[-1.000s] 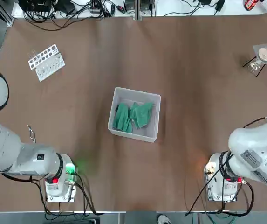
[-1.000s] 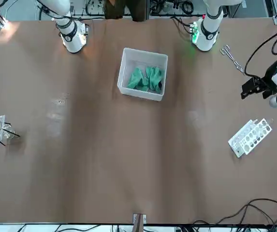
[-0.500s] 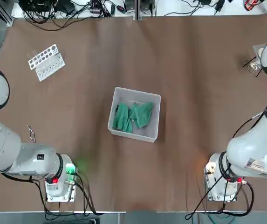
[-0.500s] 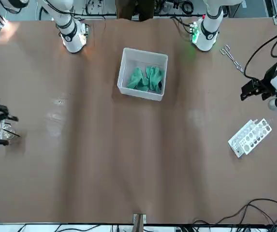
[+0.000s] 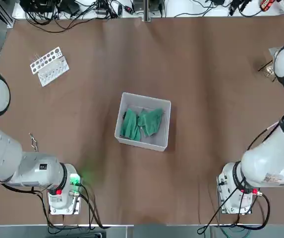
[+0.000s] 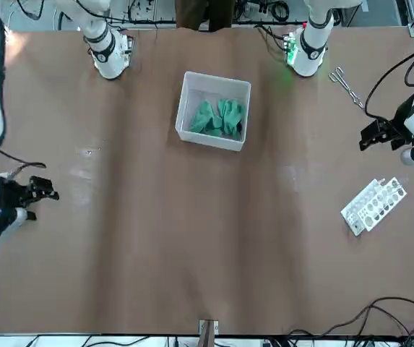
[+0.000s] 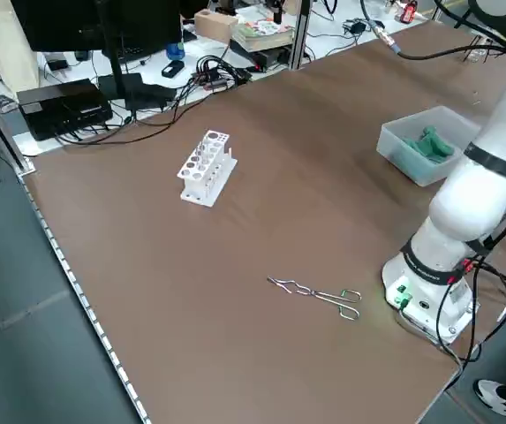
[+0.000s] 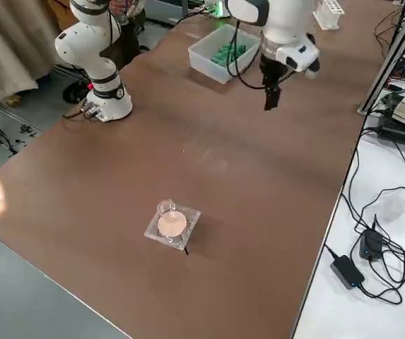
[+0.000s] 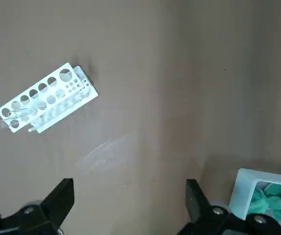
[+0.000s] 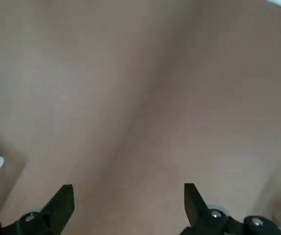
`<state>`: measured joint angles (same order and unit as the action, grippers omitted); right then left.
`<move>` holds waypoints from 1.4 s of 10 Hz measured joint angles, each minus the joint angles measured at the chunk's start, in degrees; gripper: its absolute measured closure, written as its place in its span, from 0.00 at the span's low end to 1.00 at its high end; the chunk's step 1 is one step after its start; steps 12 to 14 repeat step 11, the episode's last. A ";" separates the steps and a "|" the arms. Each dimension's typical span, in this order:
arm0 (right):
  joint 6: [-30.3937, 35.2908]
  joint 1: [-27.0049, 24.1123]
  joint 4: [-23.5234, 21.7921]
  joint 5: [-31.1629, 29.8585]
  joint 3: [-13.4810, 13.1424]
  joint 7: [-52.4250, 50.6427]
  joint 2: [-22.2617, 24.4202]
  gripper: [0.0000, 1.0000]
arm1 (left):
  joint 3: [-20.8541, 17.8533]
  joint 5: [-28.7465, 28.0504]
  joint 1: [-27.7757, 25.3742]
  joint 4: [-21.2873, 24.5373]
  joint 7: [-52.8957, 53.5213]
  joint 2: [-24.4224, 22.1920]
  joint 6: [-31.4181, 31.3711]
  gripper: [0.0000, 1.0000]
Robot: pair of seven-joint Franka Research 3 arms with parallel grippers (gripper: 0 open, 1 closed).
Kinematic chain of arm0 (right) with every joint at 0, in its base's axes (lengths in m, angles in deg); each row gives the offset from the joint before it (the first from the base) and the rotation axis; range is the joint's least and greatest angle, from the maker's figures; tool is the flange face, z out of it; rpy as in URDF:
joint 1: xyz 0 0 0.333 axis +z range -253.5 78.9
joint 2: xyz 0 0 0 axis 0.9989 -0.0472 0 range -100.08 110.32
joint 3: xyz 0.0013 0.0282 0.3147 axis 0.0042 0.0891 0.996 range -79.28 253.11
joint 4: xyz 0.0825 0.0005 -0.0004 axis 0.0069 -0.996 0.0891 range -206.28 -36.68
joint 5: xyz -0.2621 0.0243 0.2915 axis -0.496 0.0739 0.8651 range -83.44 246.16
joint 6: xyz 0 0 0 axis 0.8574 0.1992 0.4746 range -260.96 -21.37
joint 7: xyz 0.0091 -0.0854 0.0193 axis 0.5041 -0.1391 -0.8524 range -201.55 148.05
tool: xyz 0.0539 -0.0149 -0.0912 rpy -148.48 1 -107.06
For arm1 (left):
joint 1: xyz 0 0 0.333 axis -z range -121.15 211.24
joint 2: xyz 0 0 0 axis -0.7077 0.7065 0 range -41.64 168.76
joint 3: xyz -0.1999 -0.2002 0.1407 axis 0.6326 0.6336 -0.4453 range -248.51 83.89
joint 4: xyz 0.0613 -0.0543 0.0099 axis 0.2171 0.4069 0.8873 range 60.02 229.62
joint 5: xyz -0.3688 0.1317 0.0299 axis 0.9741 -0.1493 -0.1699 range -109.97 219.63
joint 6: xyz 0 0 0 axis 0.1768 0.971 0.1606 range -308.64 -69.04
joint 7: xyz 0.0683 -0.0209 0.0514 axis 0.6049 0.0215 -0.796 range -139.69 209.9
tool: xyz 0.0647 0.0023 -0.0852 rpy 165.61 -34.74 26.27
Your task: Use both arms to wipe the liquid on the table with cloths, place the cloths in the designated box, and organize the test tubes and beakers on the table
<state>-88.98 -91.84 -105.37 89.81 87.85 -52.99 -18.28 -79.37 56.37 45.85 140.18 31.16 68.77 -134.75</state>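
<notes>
Since both cloths (image 5: 142,123) already lie in the box (image 5: 124,101) at table centre, the beaker (image 8: 166,209) comes next. The right gripper (image 6: 39,189) (fingers spread, empty) should descend squarely over it near three o'clock. The left gripper (image 6: 375,134), also open, waits near the rack (image 5: 49,65) at ten o'clock.

A robotics lab. 2 white robot arms are bolted to the near edge of a wide brown table (image 5: 142,64); the left arm's base (image 5: 62,196) glows green and trails black cables. Lab ware sits on the table: a white test tube rack (image 7: 206,166), well ahead of the left gripper (image 9: 130,215), metal tongs (image 7: 316,293) and a glass beaker on a clear tray (image 8: 172,224). Benches around the table carry tangled cables (image 7: 182,75), black electronics boxes (image 7: 63,102), a power adapter (image 8: 350,268) and books (image 7: 266,28).
</notes>
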 joint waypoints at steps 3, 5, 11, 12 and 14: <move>0.16 -0.26 -7.41 -2.01 -1.03 10.44 10.34 0.00 | 0.01 0.00 0.01 -0.02 0.00 0.07 0.00 0.00; 2.46 -0.27 -8.20 -5.74 -1.19 12.16 12.39 0.00 | 0.00 0.00 0.00 -0.03 0.00 0.07 0.00 0.00; 2.49 -0.20 -8.57 -6.63 -1.15 13.30 12.19 0.00 | 0.00 0.00 0.00 -0.03 0.17 0.15 0.00 0.00; 2.49 -0.20 -8.57 -6.63 -1.15 13.30 12.19 0.00 | 0.00 0.00 0.00 -0.03 0.17 0.15 0.00 0.00; 2.49 -0.20 -8.57 -6.63 -1.15 13.30 12.19 0.00 | 0.00 0.00 0.00 -0.03 0.17 0.15 0.00 0.00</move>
